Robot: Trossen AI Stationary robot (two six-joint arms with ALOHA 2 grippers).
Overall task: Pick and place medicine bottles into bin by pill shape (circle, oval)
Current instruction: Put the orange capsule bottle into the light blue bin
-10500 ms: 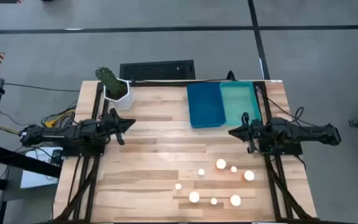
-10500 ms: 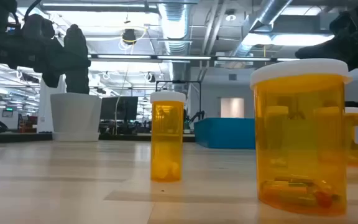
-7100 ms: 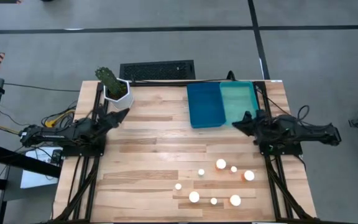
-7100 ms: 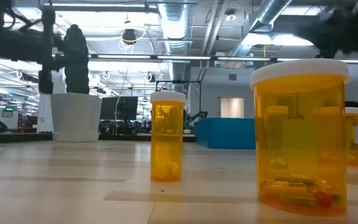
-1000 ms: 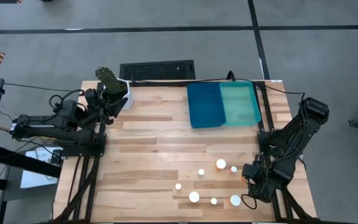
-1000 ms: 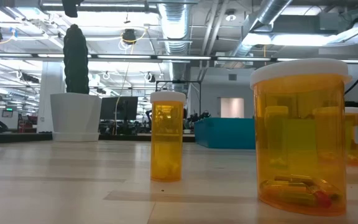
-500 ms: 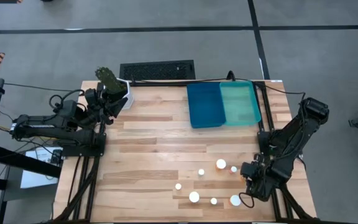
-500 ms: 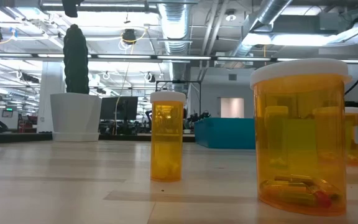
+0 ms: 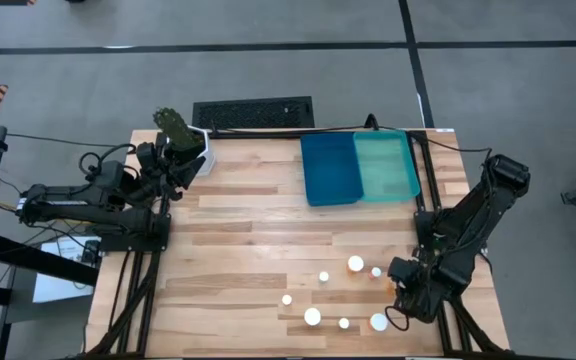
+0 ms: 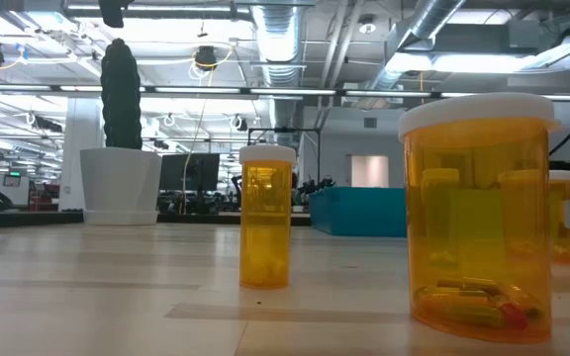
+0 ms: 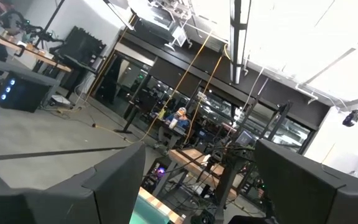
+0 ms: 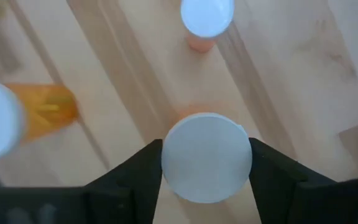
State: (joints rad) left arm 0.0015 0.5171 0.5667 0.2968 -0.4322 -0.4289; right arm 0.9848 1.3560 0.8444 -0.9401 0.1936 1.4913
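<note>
Right end effector (image 12: 206, 163) clamped around medicine bottle (image 12: 206, 157) — round white cap, amber body.

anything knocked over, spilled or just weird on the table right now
Nothing stands out. The medicine bottles all stand upright with caps on, clustered at the table's near right. Both bins sit side by side at the far edge. The right gripper has its fingers against one bottle's cap; the left gripper waits by the potted cactus.

8 medicine bottles (image 9: 312, 316); 2 bins (image 9: 330, 168); 1 potted cactus (image 9: 178, 133); 2 arms (image 9: 78, 203)
</note>
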